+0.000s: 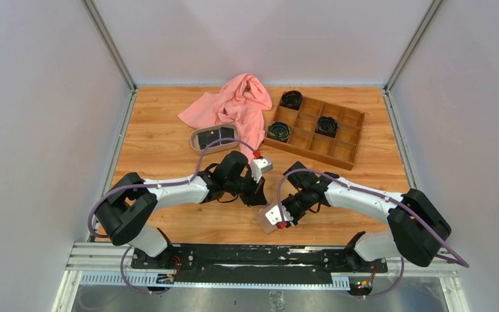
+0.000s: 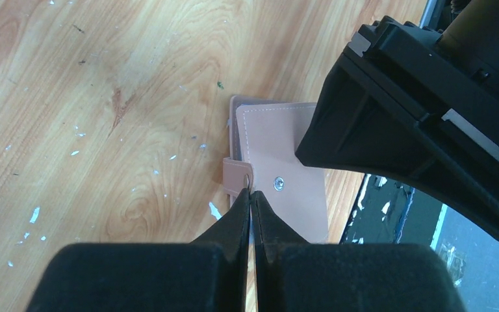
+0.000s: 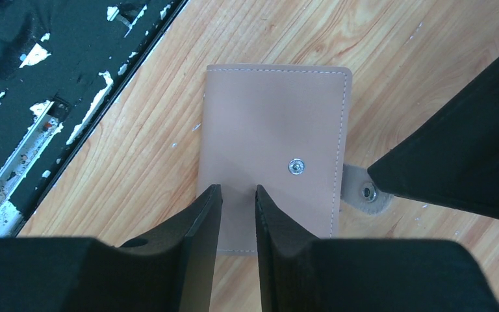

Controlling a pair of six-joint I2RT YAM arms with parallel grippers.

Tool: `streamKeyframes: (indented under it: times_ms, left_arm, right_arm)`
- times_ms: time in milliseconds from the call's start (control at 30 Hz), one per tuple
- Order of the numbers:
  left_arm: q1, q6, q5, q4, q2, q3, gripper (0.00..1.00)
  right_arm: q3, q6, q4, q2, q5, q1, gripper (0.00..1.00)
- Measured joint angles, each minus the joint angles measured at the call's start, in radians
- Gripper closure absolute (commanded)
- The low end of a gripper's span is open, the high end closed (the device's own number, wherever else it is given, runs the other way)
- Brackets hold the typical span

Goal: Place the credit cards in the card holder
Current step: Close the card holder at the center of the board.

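One closed card holder (image 3: 273, 123) lies on the surface (image 3: 136, 149): our left fingers (image 2: 230, 224) pinch its snap tab (image 2: 237, 175), seemingly to unfasten it, while our right fingers (image 3: 198, 227), slightly spread, hover over it, likely to steady it.

The wooden table (image 1: 162, 143) carries a crumpled pink cloth (image 1: 234, 104) at the middle of its far edge, with an oval tray (image 1: 193, 138) just in front of it and a wooden compartment box (image 1: 356, 143) towards the far right corner. A closed tan-pink wallet (image 3: 273, 130) lies flat near the middle of the near edge.
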Motion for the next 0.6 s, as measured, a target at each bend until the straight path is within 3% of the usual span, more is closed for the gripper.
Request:
streamKeyframes:
  times_ms: [133,267,600]
  left_arm:
    - [0.000,0.000,0.006,-0.003,0.002,-0.002,0.99]
    - [0.000,-0.010,0.003,-0.005,0.024,-0.002,0.74]
    - [0.057,-0.069,-0.028,-0.014,0.033,-0.002,0.38]
  right_arm:
    - [0.001,0.001,0.002,0.000,0.010,0.005,0.71]
    - [0.005,0.003,0.001,0.006,0.012,0.006,0.72]
    - [0.017,0.008,-0.005,0.018,0.013,0.006,0.73]
